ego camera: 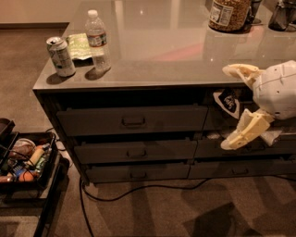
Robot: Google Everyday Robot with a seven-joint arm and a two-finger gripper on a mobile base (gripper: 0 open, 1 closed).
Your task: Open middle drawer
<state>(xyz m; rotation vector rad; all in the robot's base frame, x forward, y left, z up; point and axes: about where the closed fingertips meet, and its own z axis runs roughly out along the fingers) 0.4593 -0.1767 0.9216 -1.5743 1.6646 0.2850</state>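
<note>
The middle drawer (pixel 136 150) is the dark grey, medium-height front in the cabinet's left column, with a small metal handle (pixel 135 153) at its centre. It looks slightly ajar. The taller top drawer (pixel 132 119) is above it and the slim bottom drawer (pixel 136 173) is below. My gripper (pixel 230 105) is at the right, in front of the right column's upper drawers. Its cream fingers (pixel 240 134) are spread wide and hold nothing. It is well to the right of the middle drawer's handle and touches nothing.
On the grey countertop (pixel 175 51) stand a can (pixel 61 56), a water bottle (pixel 98 41), a green packet (pixel 79 46) and a jar (pixel 226 14). A bag (pixel 227 102) shows in the open top right drawer. A cable (pixel 138 189) lies on the floor. A bin of items (pixel 27 162) stands at the left.
</note>
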